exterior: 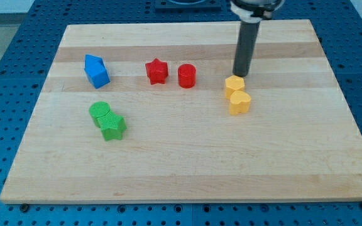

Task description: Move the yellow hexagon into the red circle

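The yellow hexagon [234, 85] sits right of centre on the wooden board [187, 169]. A second yellow block [239, 102], heart-like in shape, touches it just below. The red circle [186, 75], a short red cylinder, stands to the hexagon's left with a gap between them. My tip [239, 75] is at the hexagon's upper right edge, touching or almost touching it. The dark rod rises from there to the view's top.
A red star [157, 71] stands just left of the red circle. A blue block [96, 71] is at the upper left. A green cylinder [100, 112] and a green star [112, 127] touch each other at the lower left.
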Robot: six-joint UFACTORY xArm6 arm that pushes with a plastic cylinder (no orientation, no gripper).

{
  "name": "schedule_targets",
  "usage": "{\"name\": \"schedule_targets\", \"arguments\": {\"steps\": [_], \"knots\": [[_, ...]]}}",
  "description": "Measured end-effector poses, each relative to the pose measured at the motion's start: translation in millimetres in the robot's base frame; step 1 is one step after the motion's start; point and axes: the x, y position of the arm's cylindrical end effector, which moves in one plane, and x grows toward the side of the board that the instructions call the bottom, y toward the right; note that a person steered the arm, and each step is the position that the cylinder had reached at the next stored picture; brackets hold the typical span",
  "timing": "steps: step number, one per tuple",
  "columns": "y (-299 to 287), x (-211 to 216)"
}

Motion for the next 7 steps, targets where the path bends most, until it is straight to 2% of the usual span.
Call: {"name": "schedule_targets", "arguments": {"steps": [1, 3, 4, 5, 6, 7], "knots": [[-11.6, 8.9], [55.3, 10.1], [44.3, 41.9], [-5.6, 66.1], [-28.4, 66.3], [-1.0, 62.4]]}}
